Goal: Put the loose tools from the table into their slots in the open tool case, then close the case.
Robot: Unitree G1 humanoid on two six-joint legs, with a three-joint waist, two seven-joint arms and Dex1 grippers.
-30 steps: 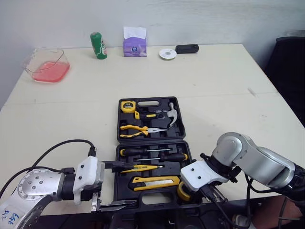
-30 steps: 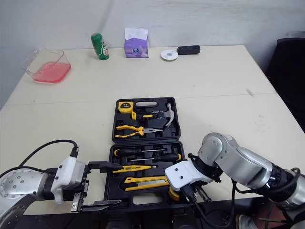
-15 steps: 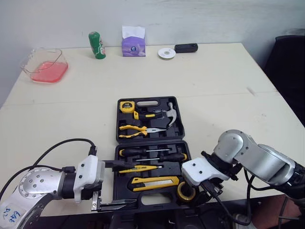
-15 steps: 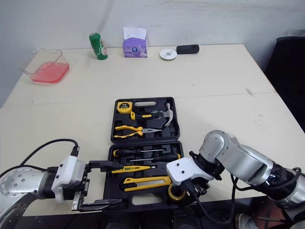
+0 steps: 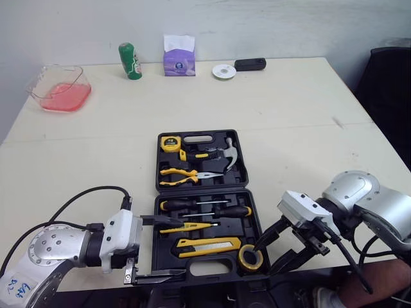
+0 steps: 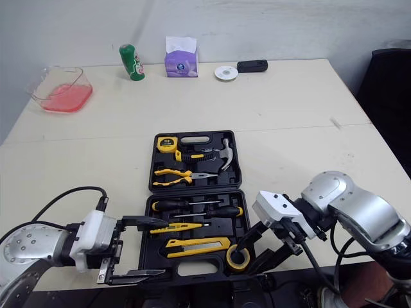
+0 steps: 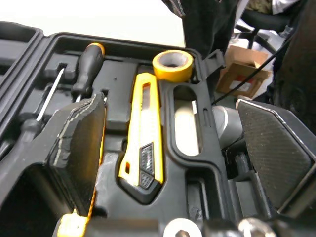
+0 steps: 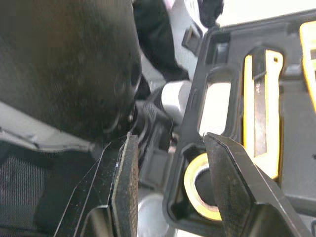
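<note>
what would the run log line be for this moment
tool case: open | left claw: open, at its near left edge | right claw: open, by yellow tape roll in near right corner

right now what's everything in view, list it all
table: 1, cream
tool case: 1, black, open, table's near edge
tape measure: 1, yellow, case's far half, left
hammer: 1, steel head, far half
pliers: 1, yellow handles, far half
screwdrivers: 2, black handles, near half
tester pen: 1, yellow, near half
utility knife: 1, yellow, near half
tape roll: 1, yellow, case's near right corner
bottle: 1, green, far edge
tissue box: 1, purple, far edge
tub: 1, clear, pink contents, far left
disc: 1, white, far edge
device: 1, black, beside disc
left gripper: 1, black, open, case's near left corner
right gripper: 1, black, open, by tape roll
</note>
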